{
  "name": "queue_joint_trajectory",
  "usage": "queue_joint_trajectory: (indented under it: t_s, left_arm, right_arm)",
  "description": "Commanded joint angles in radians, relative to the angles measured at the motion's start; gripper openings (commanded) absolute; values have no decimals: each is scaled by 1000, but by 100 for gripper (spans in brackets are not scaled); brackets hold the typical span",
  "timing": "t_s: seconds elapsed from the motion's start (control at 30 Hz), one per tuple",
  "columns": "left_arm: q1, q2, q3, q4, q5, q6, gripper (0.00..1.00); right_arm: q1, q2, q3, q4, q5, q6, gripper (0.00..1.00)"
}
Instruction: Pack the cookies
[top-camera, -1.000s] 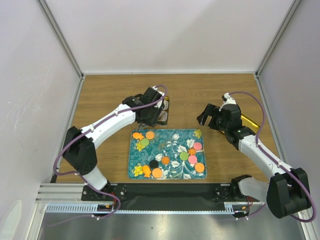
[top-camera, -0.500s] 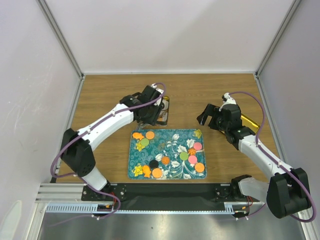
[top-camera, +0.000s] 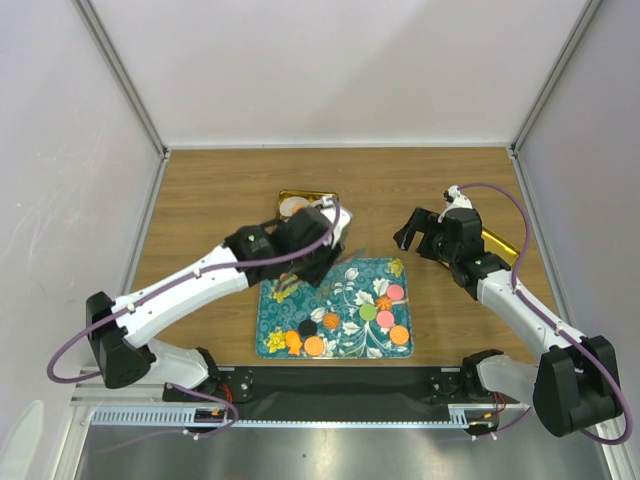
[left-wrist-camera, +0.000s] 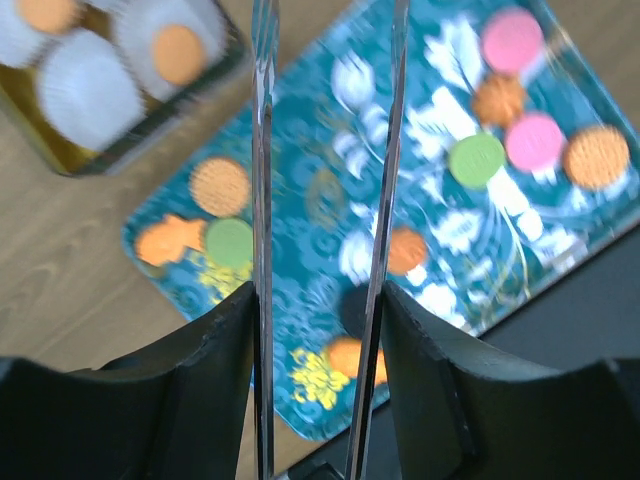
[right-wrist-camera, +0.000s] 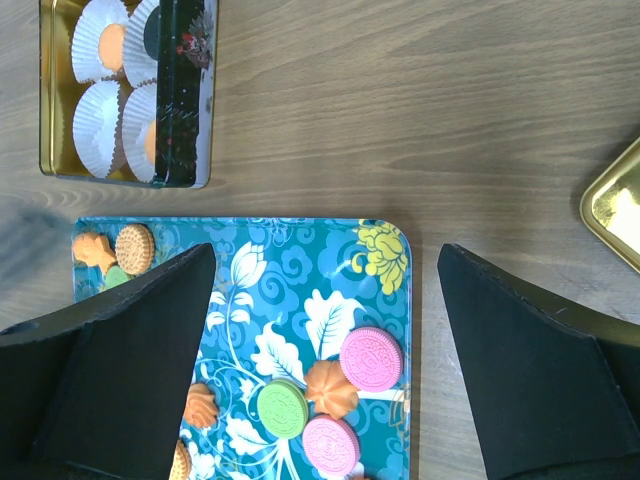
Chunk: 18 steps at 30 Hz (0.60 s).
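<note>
Cookies lie on the teal flowered tray (top-camera: 345, 280): pink (top-camera: 396, 292), green (top-camera: 368, 311), black (top-camera: 307, 327) and several orange ones (top-camera: 314, 346). My left gripper (top-camera: 335, 255) hovers over the tray's far left part, blurred. In the left wrist view it (left-wrist-camera: 326, 60) is open and empty above the tray (left-wrist-camera: 300, 150), with an orange cookie (left-wrist-camera: 220, 186) and a green one (left-wrist-camera: 229, 241) to its left. My right gripper (top-camera: 425, 232) is open and empty beyond the tray's far right corner; its view shows it (right-wrist-camera: 328, 250) above pink (right-wrist-camera: 372, 358) and green (right-wrist-camera: 282, 407) cookies.
A gold tin (top-camera: 305, 203) with white paper cups (right-wrist-camera: 98, 128) stands behind the tray; some cups hold orange cookies (left-wrist-camera: 178, 53). A gold lid (right-wrist-camera: 615, 205) lies at the right, partly behind the right arm (top-camera: 500, 290). White walls enclose the table.
My left arm has swung from over the gold tin toward the near side and now hangs over the tray, still hiding much of the tin. The right arm has not moved.
</note>
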Motion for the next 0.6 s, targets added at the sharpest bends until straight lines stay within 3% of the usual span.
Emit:
queue_joint_trajectory:
  t_s: [0.0,0.27,0.57]
  left_arm:
    - [-85,-46,-68,-12,14,-51,56]
    - [-224,-24,-144,-8,35,-91,57]
    - [-277,25,-154,11,58,-86,59]
  right_arm:
    - [-2,-2,7,22,5,-11,100]
    - [-2,4,8,22,5,-10,100]
    - [-2,2,8,20,6,-11,100]
